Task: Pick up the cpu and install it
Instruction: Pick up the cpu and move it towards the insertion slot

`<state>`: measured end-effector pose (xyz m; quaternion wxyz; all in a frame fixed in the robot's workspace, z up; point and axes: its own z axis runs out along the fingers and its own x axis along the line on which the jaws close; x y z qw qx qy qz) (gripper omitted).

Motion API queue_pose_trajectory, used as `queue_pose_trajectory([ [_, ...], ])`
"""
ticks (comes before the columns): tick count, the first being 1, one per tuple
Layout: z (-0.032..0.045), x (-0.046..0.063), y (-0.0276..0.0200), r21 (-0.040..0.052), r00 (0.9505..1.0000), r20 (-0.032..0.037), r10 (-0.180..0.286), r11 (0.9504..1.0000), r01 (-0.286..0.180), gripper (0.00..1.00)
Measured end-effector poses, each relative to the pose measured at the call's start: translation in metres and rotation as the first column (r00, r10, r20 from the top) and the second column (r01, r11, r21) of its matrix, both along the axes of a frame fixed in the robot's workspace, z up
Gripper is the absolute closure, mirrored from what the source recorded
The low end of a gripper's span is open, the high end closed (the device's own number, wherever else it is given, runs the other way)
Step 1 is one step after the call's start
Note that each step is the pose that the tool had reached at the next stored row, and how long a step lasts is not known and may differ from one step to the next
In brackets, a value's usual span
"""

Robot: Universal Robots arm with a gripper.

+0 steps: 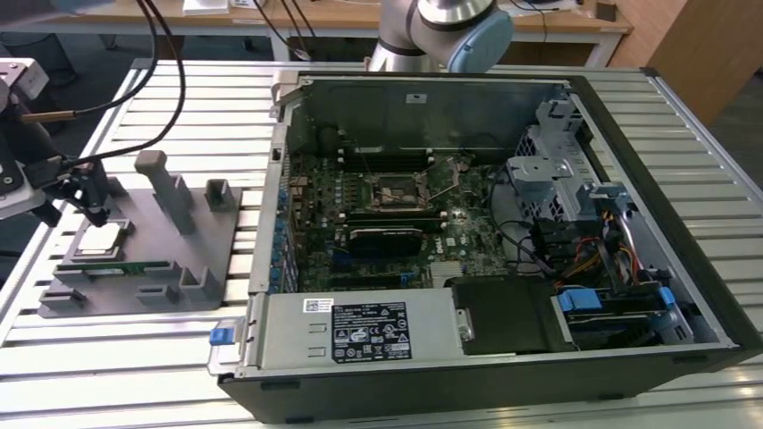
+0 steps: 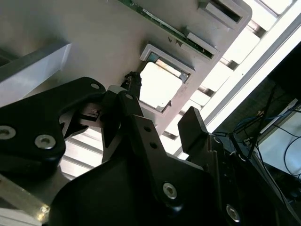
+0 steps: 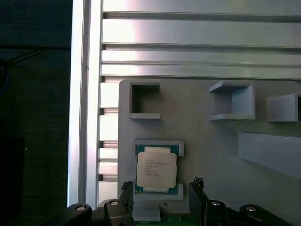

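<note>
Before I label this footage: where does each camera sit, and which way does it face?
Exterior view: raised, looking down on the open computer case and fixture plate; the arm shows.
First wrist view: looks straight down past the gripper onto the cpu.
Second wrist view: oblique, along the fingers.
Both wrist views share the cpu.

pincer [image 3: 161, 184]: base cut off | arm [image 1: 444, 31]: cut off at edge
</note>
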<state>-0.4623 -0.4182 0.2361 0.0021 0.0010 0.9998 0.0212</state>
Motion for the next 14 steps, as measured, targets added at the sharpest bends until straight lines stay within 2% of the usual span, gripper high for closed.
queue_pose_trajectory([
  [3,-0.0022,0.000,0.0000,0.0002,1.0000,0.0003,0.000,1.0000,0.000,0.41],
  [8,-0.0112,0.000,0.0005,-0.0003,1.0000,0.0001,0.000,1.0000,0.000,0.41],
  [14,-0.0190,0.001,0.0060,-0.0002,1.0000,0.0002,0.000,1.0000,0.000,0.41],
])
